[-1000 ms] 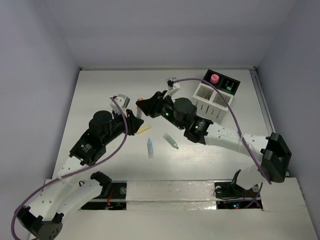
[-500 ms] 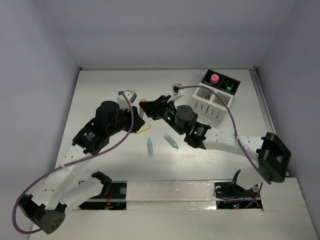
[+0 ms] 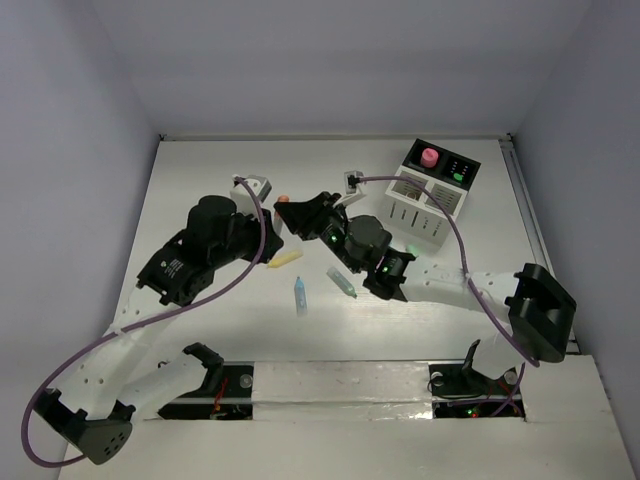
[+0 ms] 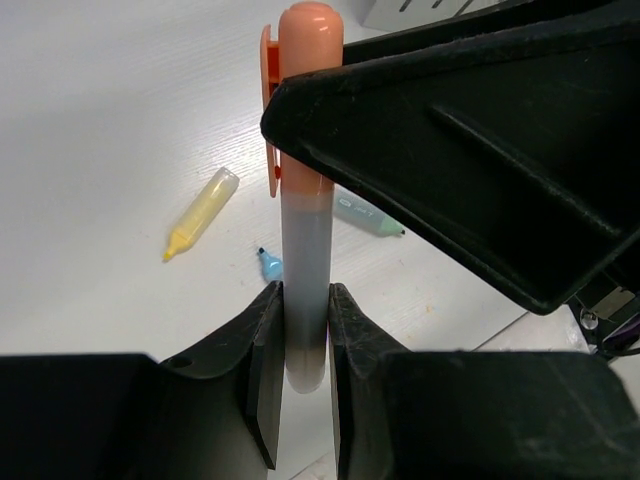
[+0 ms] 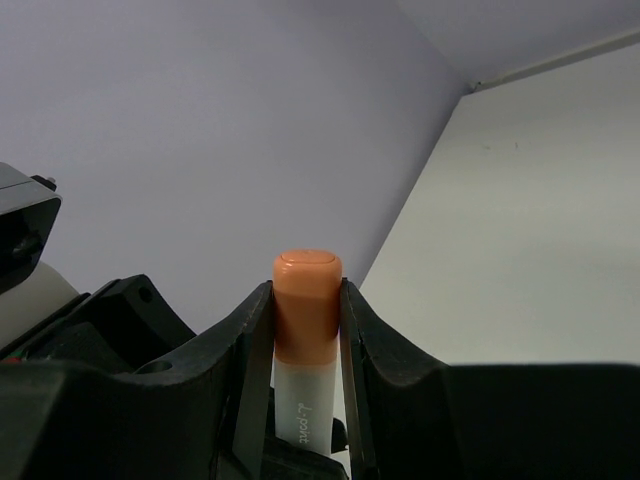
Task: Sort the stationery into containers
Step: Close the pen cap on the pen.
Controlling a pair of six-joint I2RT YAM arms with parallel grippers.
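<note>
An orange-capped pen with a pale barrel is held off the table between both arms. My left gripper is shut on the barrel's bottom end. My right gripper is shut on the orange cap. In the top view the cap shows where the two grippers meet, left of the containers. The white slatted box adjoins the black box, which holds a pink-capped bottle and green-capped items. A yellow pen, a blue pen and a teal pen lie on the table.
Purple cables loop over both arms. The right arm's body lies between the loose pens and the containers. Grey walls close the table at the back and sides, and the arm bases stand along the near edge.
Both grippers have turned slightly with the pen still between them. Neither grip has changed.
</note>
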